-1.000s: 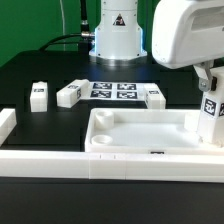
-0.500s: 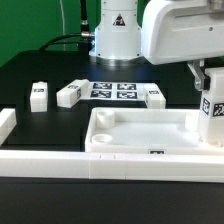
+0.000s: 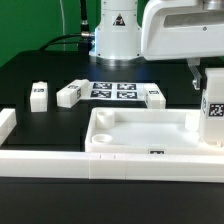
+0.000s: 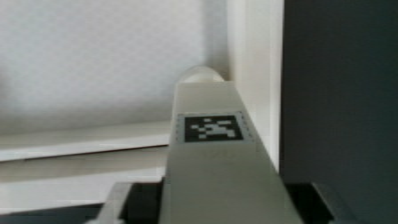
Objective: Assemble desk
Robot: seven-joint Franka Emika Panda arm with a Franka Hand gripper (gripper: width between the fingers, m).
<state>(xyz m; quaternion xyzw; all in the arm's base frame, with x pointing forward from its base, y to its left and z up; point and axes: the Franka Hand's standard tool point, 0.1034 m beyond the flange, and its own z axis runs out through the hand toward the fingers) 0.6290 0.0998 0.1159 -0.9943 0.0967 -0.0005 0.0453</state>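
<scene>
Exterior view: a white tabletop (image 3: 140, 135), a shallow tray with a raised rim, lies across the lower middle of the frame on a black table (image 3: 25, 80). A long white rail (image 3: 60, 163) runs just in front of it. A round socket (image 3: 103, 141) shows in the tabletop's lower left corner.

At the right edge of the frame the gripper (image 3: 208, 82) reaches down from the upper right, its jaws clamped on a tagged white leg (image 3: 213, 115). The leg is held upright over the tabletop's right end, low against the rim. Its lower end appears to be in a socket there. Three loose legs (image 3: 69, 94) lie in a row across the middle of the frame, on either side of the marker board (image 3: 113, 90) and apart from the tabletop.

Wrist view: the held leg fills the centre, tag facing the camera, with the tabletop's inner wall and floor beyond its tip.

The step in hand appears to be fitting a leg into a corner socket on the right. No other leg stands in the tabletop. The next move probably calls for turning the leg further to screw it in, keeping it upright, then letting go and regripping it.
</scene>
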